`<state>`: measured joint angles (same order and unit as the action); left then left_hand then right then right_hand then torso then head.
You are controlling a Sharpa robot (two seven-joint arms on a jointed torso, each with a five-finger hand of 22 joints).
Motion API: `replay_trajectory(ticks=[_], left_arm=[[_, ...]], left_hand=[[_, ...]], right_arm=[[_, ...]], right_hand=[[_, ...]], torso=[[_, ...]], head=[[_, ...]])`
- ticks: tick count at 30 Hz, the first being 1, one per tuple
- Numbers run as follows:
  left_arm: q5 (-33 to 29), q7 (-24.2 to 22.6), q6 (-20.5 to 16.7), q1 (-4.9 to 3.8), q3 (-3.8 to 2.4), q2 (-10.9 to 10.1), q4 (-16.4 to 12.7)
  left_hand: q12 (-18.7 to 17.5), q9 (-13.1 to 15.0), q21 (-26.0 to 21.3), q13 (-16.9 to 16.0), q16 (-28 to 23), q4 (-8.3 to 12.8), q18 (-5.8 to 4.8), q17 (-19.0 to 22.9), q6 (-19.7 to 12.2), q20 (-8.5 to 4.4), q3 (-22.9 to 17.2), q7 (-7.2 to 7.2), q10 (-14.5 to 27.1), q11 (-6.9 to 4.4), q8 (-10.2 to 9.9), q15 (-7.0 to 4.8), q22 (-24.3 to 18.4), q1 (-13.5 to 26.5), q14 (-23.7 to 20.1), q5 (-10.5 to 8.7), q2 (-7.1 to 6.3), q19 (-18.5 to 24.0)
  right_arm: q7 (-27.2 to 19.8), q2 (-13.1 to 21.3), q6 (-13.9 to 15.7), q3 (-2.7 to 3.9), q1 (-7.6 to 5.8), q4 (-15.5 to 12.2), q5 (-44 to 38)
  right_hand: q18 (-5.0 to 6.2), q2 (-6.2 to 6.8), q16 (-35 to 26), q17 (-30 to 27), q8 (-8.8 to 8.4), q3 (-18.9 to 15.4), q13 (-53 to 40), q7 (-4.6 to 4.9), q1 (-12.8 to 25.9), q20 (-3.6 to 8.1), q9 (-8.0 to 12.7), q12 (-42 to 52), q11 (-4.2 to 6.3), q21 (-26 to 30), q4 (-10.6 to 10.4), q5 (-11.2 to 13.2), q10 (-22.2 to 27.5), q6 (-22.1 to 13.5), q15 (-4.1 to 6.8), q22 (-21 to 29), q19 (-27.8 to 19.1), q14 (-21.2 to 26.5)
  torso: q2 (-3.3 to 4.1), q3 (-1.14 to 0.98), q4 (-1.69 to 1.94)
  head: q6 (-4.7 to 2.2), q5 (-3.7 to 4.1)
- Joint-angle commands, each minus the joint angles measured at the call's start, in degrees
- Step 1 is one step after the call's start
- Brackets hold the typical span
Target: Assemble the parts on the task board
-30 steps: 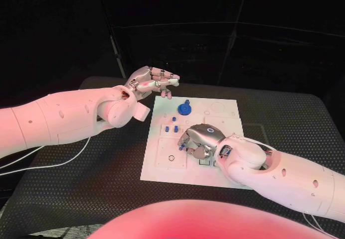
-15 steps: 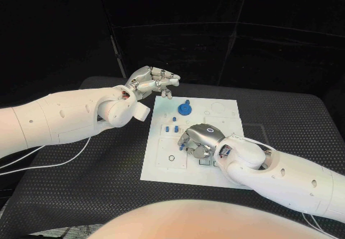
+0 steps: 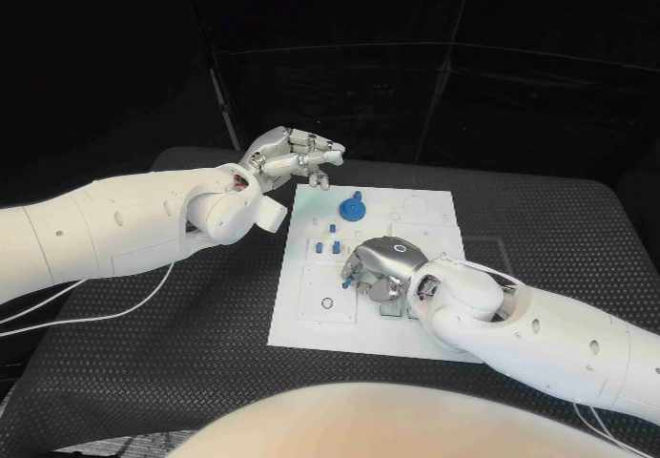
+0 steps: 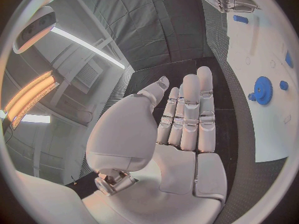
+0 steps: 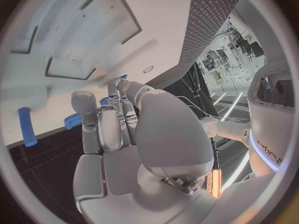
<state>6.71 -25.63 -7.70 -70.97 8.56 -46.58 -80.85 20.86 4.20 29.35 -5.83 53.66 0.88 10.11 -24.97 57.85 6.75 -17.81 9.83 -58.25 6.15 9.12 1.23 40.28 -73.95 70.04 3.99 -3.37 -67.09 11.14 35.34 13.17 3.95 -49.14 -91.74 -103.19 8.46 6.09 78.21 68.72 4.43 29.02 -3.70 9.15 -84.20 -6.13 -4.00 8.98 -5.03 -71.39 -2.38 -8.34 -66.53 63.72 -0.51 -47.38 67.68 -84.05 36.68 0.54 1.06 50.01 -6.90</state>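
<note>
On one task board (image 3: 310, 305), one blue gear (image 3: 354, 207)

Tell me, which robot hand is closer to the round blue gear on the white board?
The left. The left hand hovers past the task board's far left corner, apart from the blue gear. The right hand is down on the board's middle, a little farther on the gear's near side.

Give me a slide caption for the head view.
Right hand works low over the task board; left hand hovers beyond its far corner.
</note>
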Motion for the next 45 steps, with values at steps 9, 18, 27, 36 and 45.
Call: replay_trajectory(ticks=[9, 18, 27, 36, 45], left_arm=[[0.04, -0.34, 0.78, -0.10, -0.05, 0.03, -0.04], [0.04, -0.13, 0.98, -0.10, -0.05, -0.01, -0.01], [0.04, 0.32, 1.47, -0.10, -0.05, 0.04, 0.03], [0.03, 0.58, 1.68, -0.11, -0.06, 0.04, 0.02], [0.03, 0.85, 1.95, -0.11, -0.06, 0.02, 0.05]], left_hand=[[0.27, -0.05, -0.27, 0.09, -0.27, 0.39, 0.35, 0.07, -0.07, 0.31, 0.06, 0.22, 0.32, -0.08, 0.25, 0.03, -0.09, -0.44, -0.41, -0.13, 0.21, -0.07], [0.28, -0.05, -0.31, 0.10, -0.30, 0.39, 0.35, 0.10, -0.10, 0.32, 0.10, 0.24, 0.37, -0.06, 0.24, 0.04, -0.13, -0.45, -0.42, -0.13, 0.21, -0.09], [0.27, -0.06, -0.38, 0.12, -0.34, 0.36, 0.34, 0.13, -0.17, 0.34, 0.22, 0.28, 0.50, -0.01, 0.23, 0.08, -0.19, -0.38, -0.42, -0.16, 0.17, -0.11], [0.27, -0.07, -0.40, 0.13, -0.35, 0.35, 0.33, 0.14, -0.20, 0.35, 0.26, 0.29, 0.55, 0.00, 0.22, 0.09, -0.22, -0.35, -0.42, -0.16, 0.16, -0.12], [0.26, -0.08, -0.45, 0.14, -0.38, 0.32, 0.33, 0.17, -0.27, 0.37, 0.35, 0.31, 0.67, 0.03, 0.21, 0.12, -0.27, -0.31, -0.43, -0.18, 0.13, -0.13]], right_arm=[[-0.67, -0.42, -2.43, -0.49, 0.14, -0.65, -0.17], [-0.88, -0.37, -2.24, -0.68, 0.14, -1.16, -0.07], [-0.51, -0.43, -2.54, -0.70, 0.14, -0.60, -0.06], [-0.05, -0.63, -1.82, -0.70, 0.14, 0.29, -0.06], [-0.81, -0.68, 0.19, -0.70, 0.14, 0.19, -0.05]], right_hand=[[-0.56, 0.06, 0.09, -0.04, 0.33, 0.08, -0.08, -0.17, 0.68, -0.07, -0.07, -0.36, 0.07, -0.01, 0.20, 0.35, -0.48, 0.52, 0.33, 0.09, 0.11, -2.17], [-0.56, 0.10, 0.12, -0.02, 0.38, -0.07, -0.10, -0.23, 0.98, -0.07, -0.10, -0.39, 0.12, -0.01, 0.23, 0.38, -0.62, 0.67, 0.35, 0.07, 0.09, -2.16], [-0.55, 0.32, 0.11, -0.12, 0.17, -0.42, -0.03, -0.23, 1.70, -0.07, -0.04, -0.74, 0.09, 0.06, 0.28, 0.41, -0.40, 0.44, 0.34, 0.18, -0.03, -2.13], [-0.26, 1.42, -0.55, -1.44, -0.98, -0.66, 0.19, 1.37, 3.52, -1.10, 0.39, -3.91, -1.68, 1.28, 0.35, 0.58, 5.02, -3.93, -1.05, 2.40, -1.46, -1.69], [0.00, 2.03, -1.06, -2.38, -0.84, -1.23, 0.13, 1.48, 3.98, -1.70, 0.28, -4.63, -2.24, 2.06, 0.75, 0.71, 8.06, -5.40, -1.51, 3.70, -2.22, -1.36]], torso=[[0.00, 0.02, 0.05], [0.02, 0.01, 0.04], [0.00, 0.01, 0.08], [0.04, -0.01, 0.06], [0.03, -0.01, 0.02]], head=[[-0.01, -0.02], [-0.01, -0.06], [-0.01, -0.04], [-0.01, -0.20], [-0.01, -0.22]])
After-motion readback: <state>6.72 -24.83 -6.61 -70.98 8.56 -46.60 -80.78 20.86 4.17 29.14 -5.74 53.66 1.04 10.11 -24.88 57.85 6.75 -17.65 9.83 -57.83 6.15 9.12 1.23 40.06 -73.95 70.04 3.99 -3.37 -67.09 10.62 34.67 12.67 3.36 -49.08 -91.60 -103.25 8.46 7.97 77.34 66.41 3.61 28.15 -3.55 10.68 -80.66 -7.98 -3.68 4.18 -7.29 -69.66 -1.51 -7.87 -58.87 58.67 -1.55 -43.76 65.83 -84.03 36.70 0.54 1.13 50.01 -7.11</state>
